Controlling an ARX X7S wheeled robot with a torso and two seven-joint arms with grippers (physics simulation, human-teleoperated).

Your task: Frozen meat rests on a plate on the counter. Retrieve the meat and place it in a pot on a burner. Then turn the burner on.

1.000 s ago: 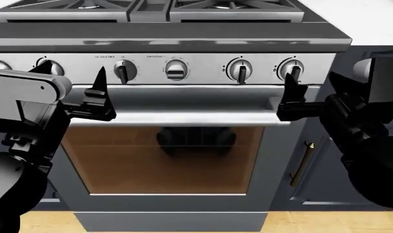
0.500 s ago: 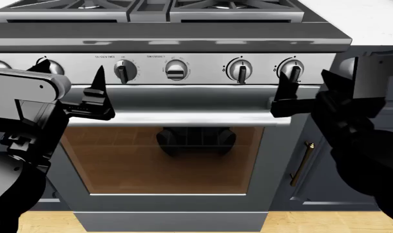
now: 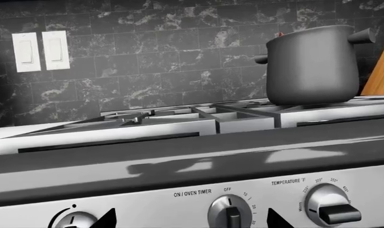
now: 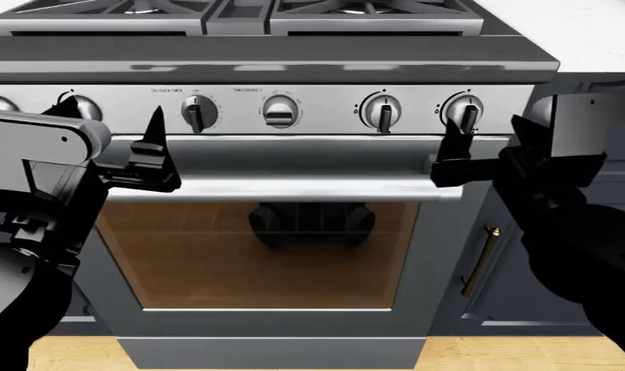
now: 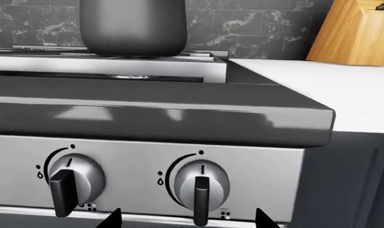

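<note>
The pot (image 3: 313, 65) is standing upright on the stove grate toward the back; a small red tip is showing above its rim in the left wrist view, too small to identify. The plate is not appearing in any view. The counter (image 5: 343, 97) is running beside the stove, carrying a wooden knife block (image 5: 360, 32).

Your right gripper (image 4: 459, 164) is hanging with jaws spread, holding nothing, just in front of the rightmost knob (image 5: 201, 183). Your left gripper (image 4: 155, 161) is likewise gaping, empty, before the control panel below the oven timer knob (image 3: 229, 213).
</note>
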